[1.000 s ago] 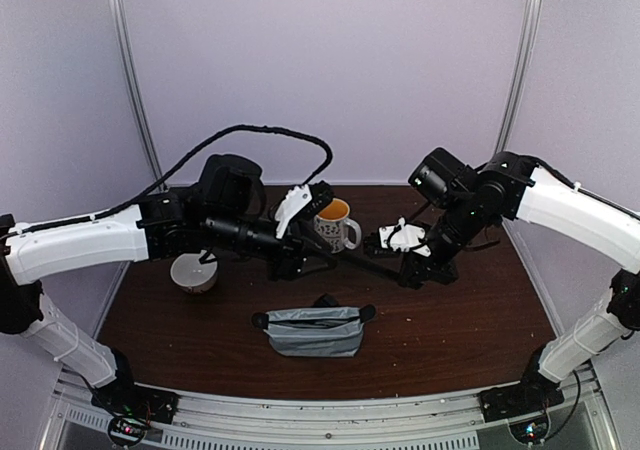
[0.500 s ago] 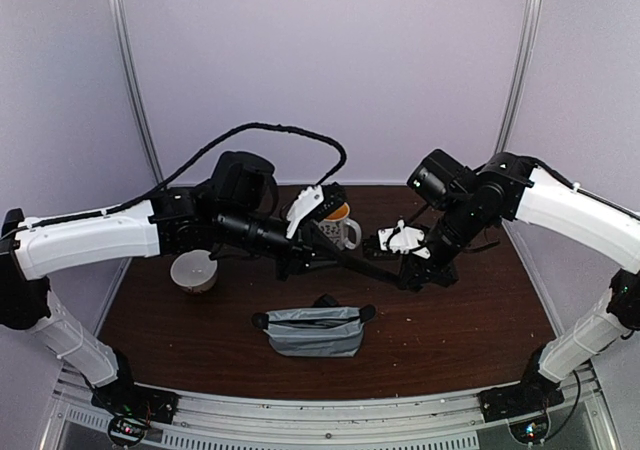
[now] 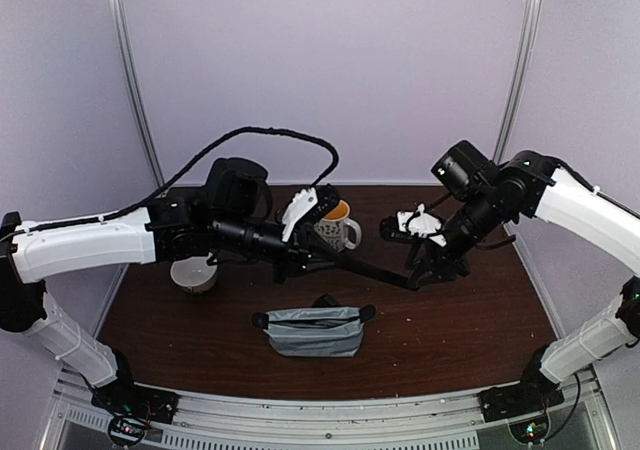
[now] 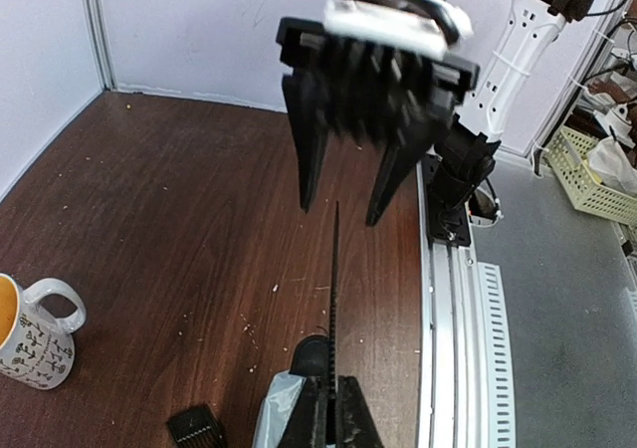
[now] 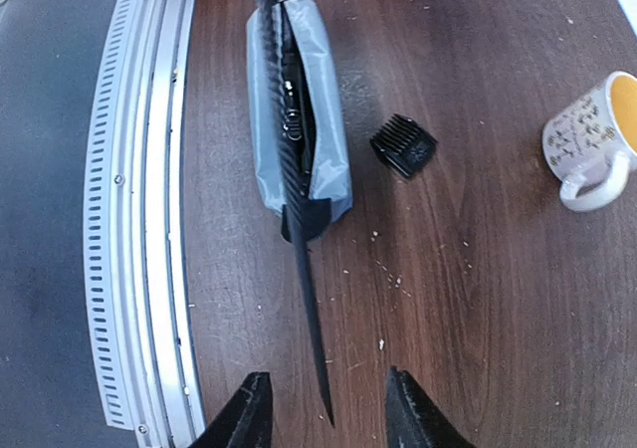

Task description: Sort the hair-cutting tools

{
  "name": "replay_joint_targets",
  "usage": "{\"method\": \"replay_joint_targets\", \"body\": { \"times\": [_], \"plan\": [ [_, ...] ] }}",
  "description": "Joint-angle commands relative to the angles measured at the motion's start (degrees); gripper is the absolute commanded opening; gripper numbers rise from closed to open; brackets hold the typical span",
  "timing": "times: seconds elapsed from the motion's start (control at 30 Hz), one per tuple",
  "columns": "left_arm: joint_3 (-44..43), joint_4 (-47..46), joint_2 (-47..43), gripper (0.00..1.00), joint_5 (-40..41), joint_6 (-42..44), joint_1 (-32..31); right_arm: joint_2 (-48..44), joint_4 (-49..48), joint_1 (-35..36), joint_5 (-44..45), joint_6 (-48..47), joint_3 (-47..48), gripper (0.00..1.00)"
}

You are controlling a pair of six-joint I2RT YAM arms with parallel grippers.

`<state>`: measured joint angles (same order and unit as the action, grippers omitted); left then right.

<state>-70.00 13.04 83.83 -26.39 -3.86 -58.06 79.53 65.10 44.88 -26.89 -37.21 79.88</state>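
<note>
Above the counter (image 3: 470, 330), well clear of it, left fingers (image 4: 311, 420) pinch a thin black comb (image 4: 333, 269) by one end, tip aimed at right fingers (image 4: 304, 139), spread either side of it w/o touching. Prob. a handover so right can place it.

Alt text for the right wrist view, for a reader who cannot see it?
The right gripper, open, frames the tip of a thin black comb held out by the left gripper. A grey pouch behind them, a small black block and a mug sit on the brown table.
</note>
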Motion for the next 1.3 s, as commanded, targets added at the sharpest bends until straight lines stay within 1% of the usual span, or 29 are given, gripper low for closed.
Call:
{"method": "replay_joint_targets", "body": {
  "times": [0.0,0.1,0.2,0.33,0.43,0.63,0.77,0.9,1.0,1.27],
  "plan": [
    [3.96,-11.07,-3.92,0.00,-0.83,-4.29,1.29,-5.02,-2.48,-7.79,-12.28,0.94,-1.89,0.40],
    [5.63,-15.23,-4.63,0.00,-3.03,-6.58,2.26,-5.71,-2.62,-11.17,-19.83,1.11,-3.22,0.41],
    [5.86,-17.06,-4.33,0.00,-4.28,-7.80,2.51,-6.19,-4.44,-11.58,-22.42,2.33,-5.65,0.41],
    [6.23,-18.54,-3.94,0.00,-5.00,-8.85,2.56,-6.73,-6.88,-11.55,-22.58,3.95,-7.01,0.41],
    [6.40,-19.36,-3.97,0.00,-5.54,-9.42,2.60,-6.83,-6.91,-11.57,-22.74,4.16,-6.98,0.39],
    [6.75,-19.08,-4.11,0.00,-5.77,-9.33,2.67,-8.08,-7.05,-11.98,-22.91,4.43,-6.95,0.30],
    [7.28,-19.46,-4.33,0.00,-5.59,-9.48,2.78,-9.05,-6.67,-13.63,-23.57,4.17,-6.88,0.19],
    [7.79,-20.41,-4.32,0.00,-5.71,-9.87,3.04,-9.62,-6.90,-14.27,-24.04,4.39,-7.18,0.17],
    [7.86,-20.67,-4.25,0.00,-5.73,-9.88,3.09,-9.53,-7.43,-14.30,-24.48,4.59,-7.52,0.12],
    [8.46,-20.96,-4.90,0.00,-5.53,-10.27,3.21,-7.84,-6.11,-14.30,-24.77,3.44,-7.29,0.12]
  ]
}}
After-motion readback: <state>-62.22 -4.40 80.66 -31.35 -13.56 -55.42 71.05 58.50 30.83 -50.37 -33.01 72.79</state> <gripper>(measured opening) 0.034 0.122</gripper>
